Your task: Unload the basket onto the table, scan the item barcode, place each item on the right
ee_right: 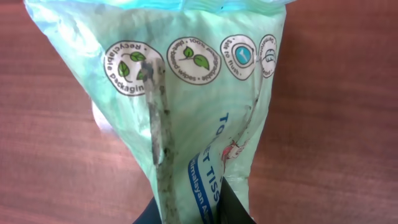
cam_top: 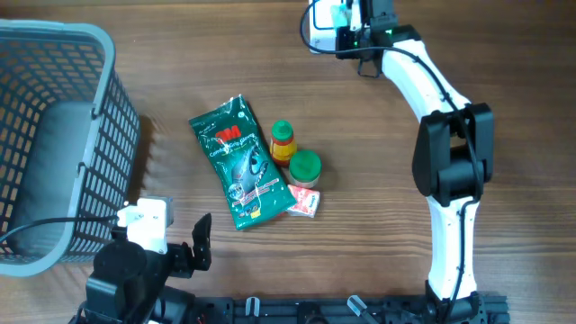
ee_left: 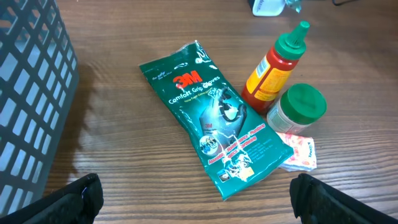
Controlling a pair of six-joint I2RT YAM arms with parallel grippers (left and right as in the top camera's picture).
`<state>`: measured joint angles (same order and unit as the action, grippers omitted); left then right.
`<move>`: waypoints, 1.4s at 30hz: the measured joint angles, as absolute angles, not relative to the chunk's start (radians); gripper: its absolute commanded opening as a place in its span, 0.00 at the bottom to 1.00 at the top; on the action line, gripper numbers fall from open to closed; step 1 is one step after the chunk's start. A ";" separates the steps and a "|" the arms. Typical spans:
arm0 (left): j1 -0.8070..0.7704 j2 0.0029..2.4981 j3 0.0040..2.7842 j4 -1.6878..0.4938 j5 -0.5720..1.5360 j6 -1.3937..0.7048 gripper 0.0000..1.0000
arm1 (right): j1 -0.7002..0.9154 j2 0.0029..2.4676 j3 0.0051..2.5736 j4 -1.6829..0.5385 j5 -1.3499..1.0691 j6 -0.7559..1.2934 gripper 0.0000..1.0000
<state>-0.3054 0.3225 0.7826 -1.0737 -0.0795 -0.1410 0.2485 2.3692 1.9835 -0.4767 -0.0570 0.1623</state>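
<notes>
My right gripper (cam_top: 353, 34) is at the far edge of the table, shut on a pale green wet-tissue pack (cam_top: 320, 25). In the right wrist view that pack (ee_right: 193, 93) fills the frame, pinched low down by the right gripper (ee_right: 193, 214); its recycling symbols face the camera and no barcode shows. My left gripper (cam_top: 164, 238) rests at the near left edge, open with nothing in it. In the left wrist view its dark fingertips (ee_left: 81, 199) stand far apart, the left gripper (ee_left: 199, 211) just short of a green 3M gloves pack (ee_left: 217, 124).
The gloves pack (cam_top: 241, 162) lies mid-table beside a red sauce bottle (cam_top: 283, 141), a green-lidded jar (cam_top: 304, 168) and a pink sachet (cam_top: 304, 202). A grey plastic basket (cam_top: 117, 135) stands at the left, close to the left arm.
</notes>
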 measured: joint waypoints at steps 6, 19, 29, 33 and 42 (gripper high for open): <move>-0.305 0.323 0.783 -1.074 -0.080 -0.141 1.00 | 0.292 2.369 1.992 -0.462 0.050 0.110 0.05; -0.305 0.323 0.783 -1.074 -0.079 -0.141 1.00 | 0.242 2.359 2.192 -0.914 0.234 0.088 0.04; -0.305 0.323 0.783 -1.074 -0.079 -0.141 1.00 | -0.232 2.326 2.195 -0.931 0.445 0.060 0.05; -0.305 0.323 0.783 -1.074 -0.079 -0.141 1.00 | -0.436 2.326 2.195 -0.881 0.499 -0.121 0.05; -0.305 0.323 0.783 -1.074 -0.079 -0.141 1.00 | -0.710 2.326 2.140 -0.891 0.513 -0.109 0.05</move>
